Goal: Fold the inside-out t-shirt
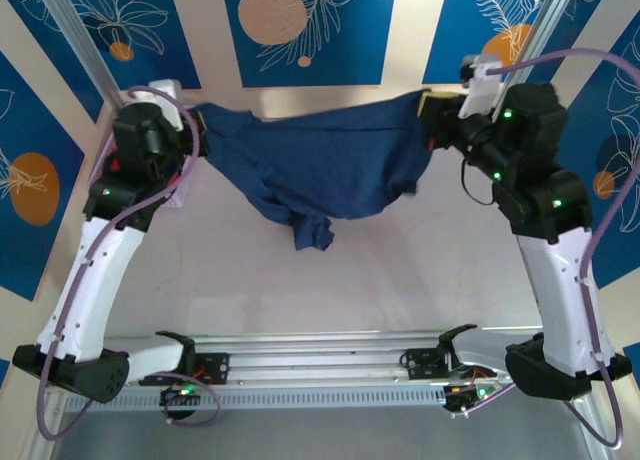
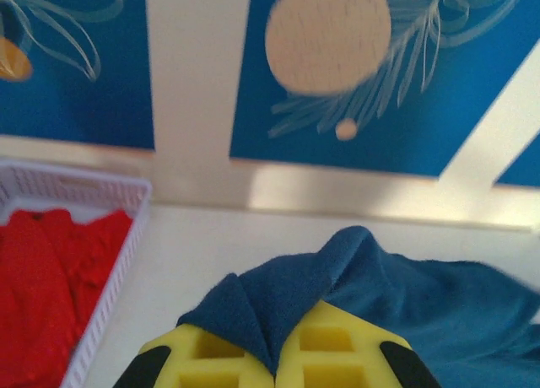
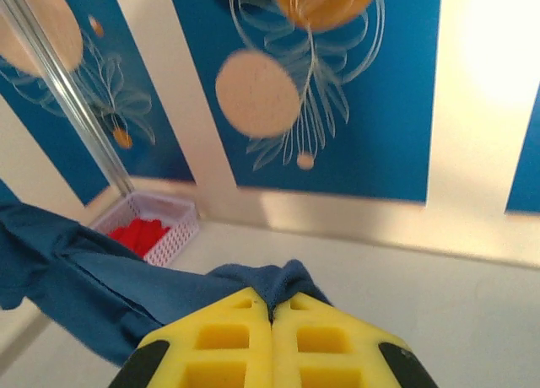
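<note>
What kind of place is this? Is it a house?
Probably a robot lab booth, not a house: a left arm and right arm bolted to a table, holding a t-shirt, a metal rail, and printed blue panels as walls.

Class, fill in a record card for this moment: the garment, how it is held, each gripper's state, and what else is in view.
Garment: navy t-shirt, stretched between the two arms and sagging in the middle
Left gripper: shut on one edge of the cloth
Right gripper: shut on the opposite edge
Lowest fold: hangs down near the table; contact unclear
Also present: white basket holding a red garment, at the far left
</note>
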Tool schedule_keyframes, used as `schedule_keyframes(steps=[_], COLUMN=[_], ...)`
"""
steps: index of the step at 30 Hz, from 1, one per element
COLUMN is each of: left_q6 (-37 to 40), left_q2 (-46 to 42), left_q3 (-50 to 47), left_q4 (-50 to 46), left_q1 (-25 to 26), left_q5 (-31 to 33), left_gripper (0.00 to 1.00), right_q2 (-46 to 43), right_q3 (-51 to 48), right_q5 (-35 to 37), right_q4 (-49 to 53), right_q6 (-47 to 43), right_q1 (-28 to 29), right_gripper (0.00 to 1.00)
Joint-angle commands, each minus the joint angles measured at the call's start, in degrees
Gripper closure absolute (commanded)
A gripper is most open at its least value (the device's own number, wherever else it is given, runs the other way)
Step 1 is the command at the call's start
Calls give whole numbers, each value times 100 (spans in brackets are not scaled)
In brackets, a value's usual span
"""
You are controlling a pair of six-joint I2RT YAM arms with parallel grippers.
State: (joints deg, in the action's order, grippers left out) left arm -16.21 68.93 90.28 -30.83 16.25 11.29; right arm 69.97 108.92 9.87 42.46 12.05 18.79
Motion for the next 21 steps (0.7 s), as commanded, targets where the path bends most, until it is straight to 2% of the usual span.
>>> schedule_keyframes(steps=[1, 4, 8, 13, 15, 19, 21], left_q6=[-9, 79, 277, 24, -54, 51, 23], left_q2=[-87, -105, -14, 390, 796, 1752, 2348], left_q3=[551, 895, 1250, 1346, 1537, 2246, 2850], left_q4=[-175, -245, -356, -196, -199, -204, -279], left_q1=[-317, -496, -510, -455, -276, 356, 500], left_q5=[197, 207, 93, -1132, -1492, -1638, -1783], left_gripper=[100, 100, 100, 100, 100, 100, 100], right_q2=[484, 568, 458, 190, 257, 647, 892], right_q3=[405, 769, 785, 664, 896, 1770, 2362], right_q5=[-87, -123, -117, 133, 299, 361, 200], right_q4=[432, 645, 729, 563, 604, 752, 878], right_q6=[-327, -431, -459, -406, -408, -391, -336], right_q1=[-270, -430, -538, -749, -967, -1282, -1282], right_gripper=[100, 100, 100, 100, 100, 100, 100])
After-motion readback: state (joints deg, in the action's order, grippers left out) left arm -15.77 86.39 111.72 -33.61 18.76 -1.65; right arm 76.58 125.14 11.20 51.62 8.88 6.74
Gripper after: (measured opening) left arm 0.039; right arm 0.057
